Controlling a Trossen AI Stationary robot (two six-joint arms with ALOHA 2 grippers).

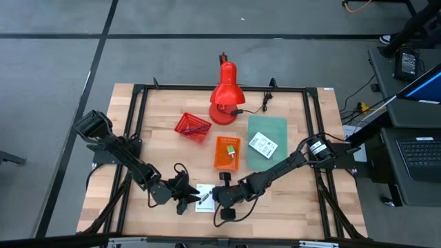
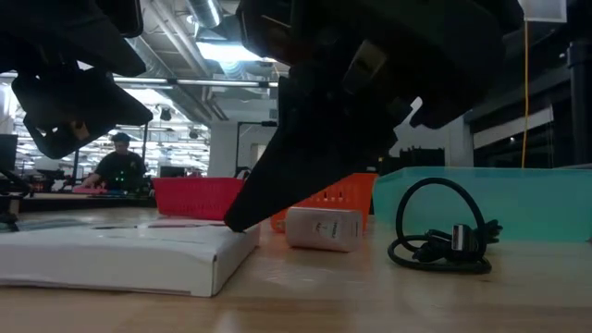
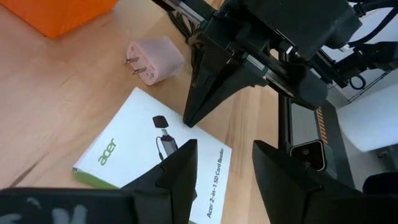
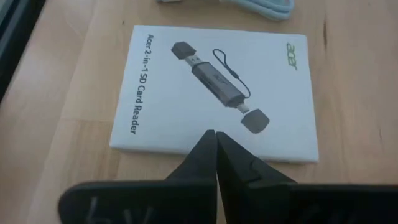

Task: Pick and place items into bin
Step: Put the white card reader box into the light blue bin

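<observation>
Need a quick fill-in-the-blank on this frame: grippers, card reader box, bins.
1. The right gripper, touching the white box's edge, is ____.
2. The brand printed on the box is ____.
3. The left gripper hovers over the box with its fingers ____.
4. Beside the red bin stands an ____ bin.

Missing words: shut; acer; open; orange

Both dark arms reach toward a white packet [image 1: 204, 193] near the table's [image 1: 303, 213] front edge; the left gripper [image 1: 187, 198] sits just left of it, the right gripper [image 1: 218, 195] just right; behind stand a red desk lamp [image 1: 224, 96], a red basket [image 1: 192, 127] and an orange bin [image 1: 227, 152].
</observation>
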